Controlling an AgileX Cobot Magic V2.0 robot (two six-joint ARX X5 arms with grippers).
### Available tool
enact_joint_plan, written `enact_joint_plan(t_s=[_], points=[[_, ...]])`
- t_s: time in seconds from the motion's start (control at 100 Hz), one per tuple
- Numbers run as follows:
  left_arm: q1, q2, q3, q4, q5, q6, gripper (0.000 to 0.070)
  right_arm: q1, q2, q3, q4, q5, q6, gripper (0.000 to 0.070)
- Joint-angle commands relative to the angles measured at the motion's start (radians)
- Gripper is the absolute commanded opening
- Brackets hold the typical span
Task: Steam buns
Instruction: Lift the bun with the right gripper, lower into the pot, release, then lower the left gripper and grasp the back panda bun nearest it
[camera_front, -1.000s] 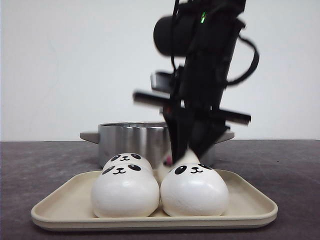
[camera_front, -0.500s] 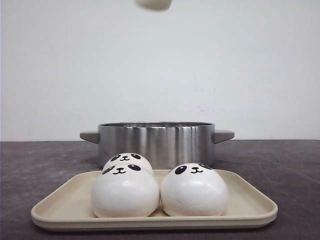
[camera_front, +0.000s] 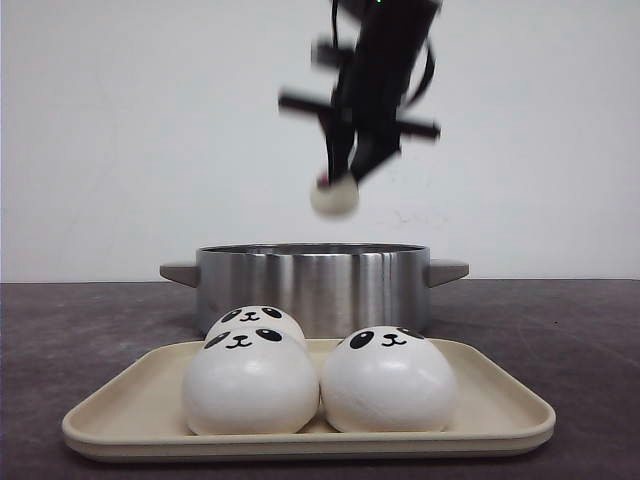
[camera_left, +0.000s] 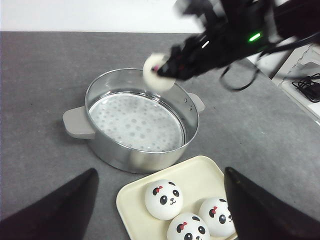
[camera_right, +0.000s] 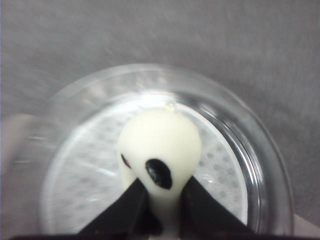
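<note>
Buns, four, white, round, with black panda faces: three on the tray, one in my right hand above the pot.

Bench (camera_front: 560, 330): dark grey, matt; carries the pot and the tray.

Pot (camera_front: 312, 285): steel, shallow and wide, a grey handle on each side, a perforated steamer plate (camera_left: 136, 122) lying inside with nothing on it. It stands just behind the tray in the front view.

Tray (camera_front: 490, 400): cream, rectangular, rounded corners, raised rim, nearest the front camera.

Buns on the tray: front left bun (camera_front: 250, 378) and front right bun (camera_front: 388, 379) sit side by side, touching or nearly so, faces up and forward. Third bun (camera_front: 255, 320) sits behind the front left one, mostly hidden by it in the front view. The left wrist view shows all three clustered at one end of the tray, each with a small red mark near one ear.

My right hand (camera_front: 338, 180): black, blurred in the front view, closed on the fourth bun (camera_right: 160, 145), pinching it at its top so that it hangs below the fingers (camera_right: 200, 202). One black face patch shows. In the right wrist view this bun hangs directly over the steamer plate, clear of the rim.

My left hand (camera_left: 160, 210): two dark fingertips only, spread wide, nothing between them, held high over the near end of the tray.
</note>
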Motion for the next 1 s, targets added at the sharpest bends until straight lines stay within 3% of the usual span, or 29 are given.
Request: enact_joint_plan(t_s=[0.0, 0.27, 0.31, 0.42, 0.65, 0.82, 0.87, 0.94, 0.99], points=[[-0.005, 0.005, 0.018, 0.011, -0.003, -0.002, 0.0476, 0.003, 0.055, 0.020, 0.023, 0.023, -0.012, 0.0006], [-0.005, 0.005, 0.018, 0.010, -0.003, -0.002, 0.0476, -0.014, 0.159, 0.020, 0.053, 0.008, -0.007, 0.0020], [-0.005, 0.005, 0.018, 0.010, -0.003, -0.002, 0.0476, -0.014, 0.164, 0.020, 0.052, 0.008, -0.003, 0.0085], [-0.005, 0.005, 0.018, 0.010, -0.002, -0.002, 0.0476, -0.015, 0.164, 0.020, 0.050, 0.015, -0.003, 0.0367], [-0.005, 0.005, 0.018, 0.011, -0.002, -0.002, 0.0476, -0.015, 0.163, 0.039, 0.026, 0.030, -0.003, 0.0432], [-0.006, 0.007, 0.018, 0.010, -0.002, -0.008, 0.0474, -0.014, 0.154, 0.185, -0.139, 0.027, -0.005, 0.0408], [-0.011, 0.013, 0.018, 0.010, -0.002, -0.022, 0.0474, -0.010, 0.147, 0.255, -0.227, 0.026, -0.014, 0.0283], [-0.023, 0.034, 0.018, 0.011, -0.001, -0.047, 0.0472, 0.005, 0.119, 0.351, -0.348, 0.026, -0.044, 0.0000], [-0.034, 0.059, 0.018, 0.010, 0.002, -0.058, 0.0471, 0.020, 0.084, 0.405, -0.409, 0.031, -0.066, 0.0015]])
